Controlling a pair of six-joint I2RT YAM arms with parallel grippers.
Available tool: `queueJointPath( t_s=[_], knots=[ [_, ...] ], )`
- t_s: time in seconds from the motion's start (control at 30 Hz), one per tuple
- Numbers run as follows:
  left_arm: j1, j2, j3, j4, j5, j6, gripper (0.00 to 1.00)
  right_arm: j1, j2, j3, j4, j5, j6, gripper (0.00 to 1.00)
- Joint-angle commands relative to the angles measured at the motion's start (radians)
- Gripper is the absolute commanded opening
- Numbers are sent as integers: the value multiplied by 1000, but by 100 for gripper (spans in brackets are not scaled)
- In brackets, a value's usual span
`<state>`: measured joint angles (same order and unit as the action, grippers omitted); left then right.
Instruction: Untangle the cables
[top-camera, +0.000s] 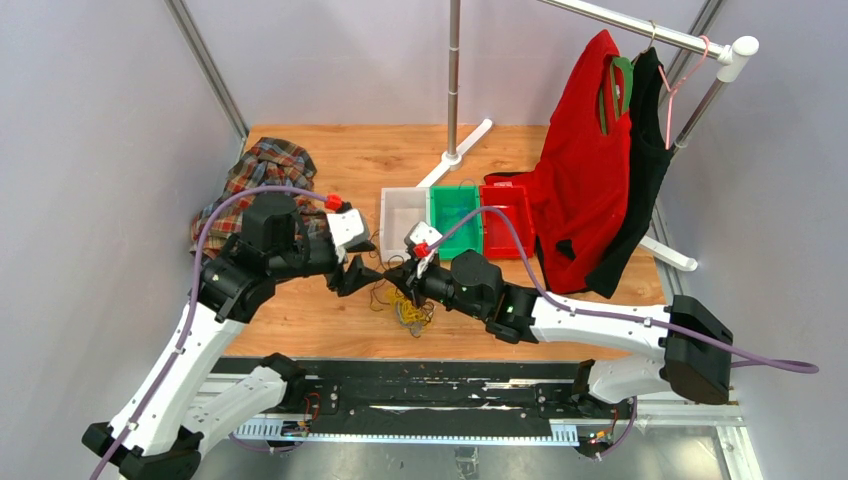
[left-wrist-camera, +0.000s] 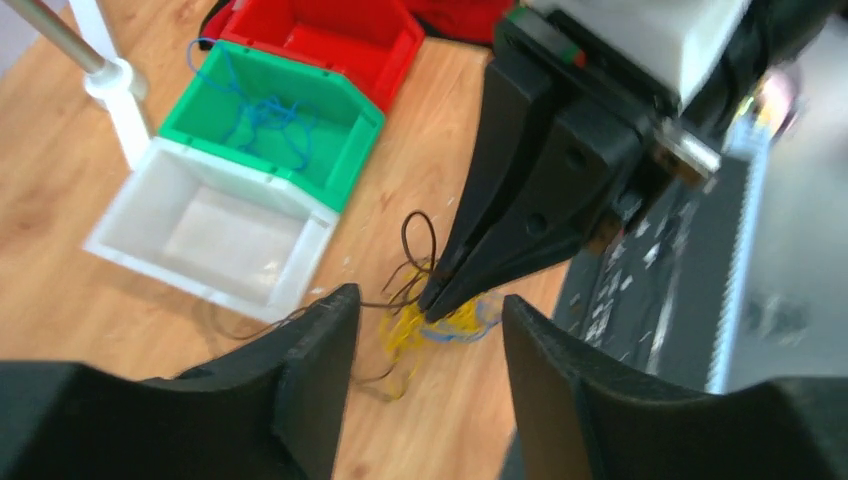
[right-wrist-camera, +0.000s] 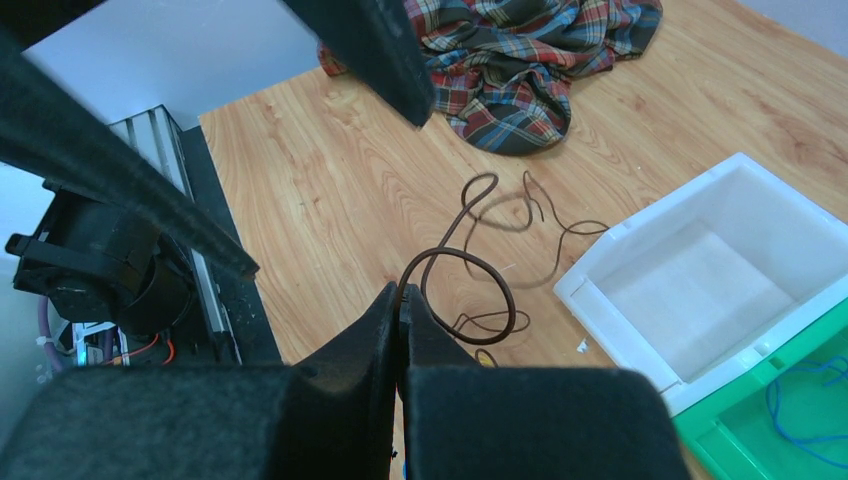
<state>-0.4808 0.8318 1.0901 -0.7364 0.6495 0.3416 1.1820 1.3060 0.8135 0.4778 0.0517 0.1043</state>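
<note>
The cables lie on the table near its front edge, just short of the black rail. Bare wood is open to their left and further back on that side. The tangle is a small knot of yellow strands with a little blue in it, and dark loops rise from it and trail toward the white bin. The right gripper is pressed together well above the tangle, a dark loop springing from its tips. The left gripper hangs just beside it, jaws apart with nothing between them, and its fingers frame the knot in its own view. Close behind the cables the white bin, a green bin holding a loose blue cable, and a red bin stand side by side. A plaid shirt lies at the left behind the left arm. At the right a red garment and a black garment hang from a rack, the red one reaching down to the red bin.
</note>
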Motion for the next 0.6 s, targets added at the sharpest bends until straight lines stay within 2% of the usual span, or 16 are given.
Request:
queueJointPath(
  t_s=[0.0, 0.17, 0.27, 0.57],
  knots=[
    [11, -47, -57, 228, 9, -457, 53, -10, -39, -39, 118, 8, -24, 1],
    [16, -52, -89, 291, -97, -644, 40, -9, -30, -34, 138, 25, -36, 1],
    [23, -37, -110, 318, -106, -738, 37, -6, -17, -22, 140, 27, -39, 1],
    [28, -15, -171, 366, -92, -848, 31, -2, -1, -4, 137, 47, -51, 1]
  ],
)
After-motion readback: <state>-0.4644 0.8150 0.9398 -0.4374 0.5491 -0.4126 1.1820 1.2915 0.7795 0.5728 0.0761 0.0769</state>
